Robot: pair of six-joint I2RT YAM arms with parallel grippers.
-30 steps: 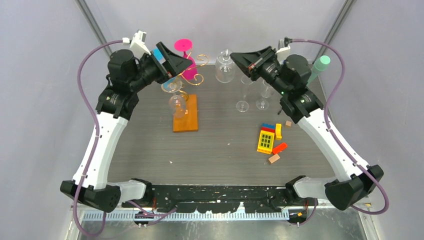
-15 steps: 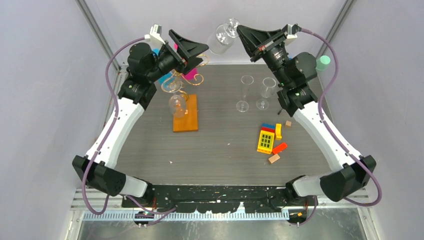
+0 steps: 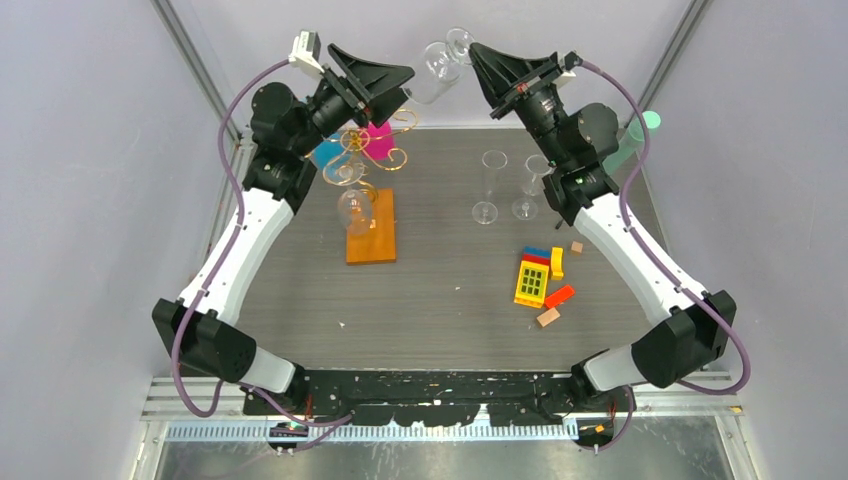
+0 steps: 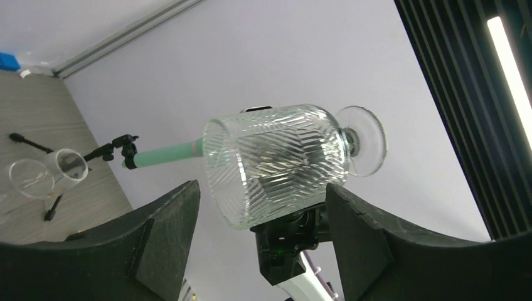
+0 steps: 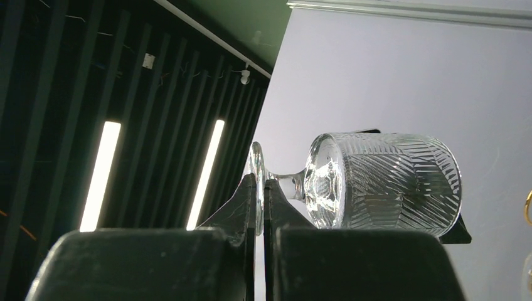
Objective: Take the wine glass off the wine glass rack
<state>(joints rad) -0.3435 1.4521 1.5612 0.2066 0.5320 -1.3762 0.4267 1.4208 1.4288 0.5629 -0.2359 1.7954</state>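
The wine glass (image 3: 433, 68), a clear cut-glass goblet, is held sideways high over the table's back edge. My right gripper (image 3: 478, 57) is shut on its foot, which is pinched edge-on between the fingers (image 5: 238, 210), with the bowl (image 5: 383, 188) pointing away. My left gripper (image 3: 392, 82) is open, with its jaws spread either side of the bowl (image 4: 279, 163); I cannot tell whether they touch it. The gold wire rack (image 3: 372, 150) stands below on its orange-brown base (image 3: 371, 240) and carries a pink glass (image 3: 378, 140), a blue glass (image 3: 327, 153) and a clear glass (image 3: 355, 208).
Two clear stemmed glasses (image 3: 489, 186) (image 3: 531, 187) stand right of the rack. Toy bricks (image 3: 540, 275) lie at centre right. A black tripod with a mint-green tip (image 3: 640, 128) stands at the back right, and it also shows in the left wrist view (image 4: 166, 152).
Both arms have risen. My right gripper has carried the wine glass up and back and tipped it sideways. My left gripper has moved up to the bowl.
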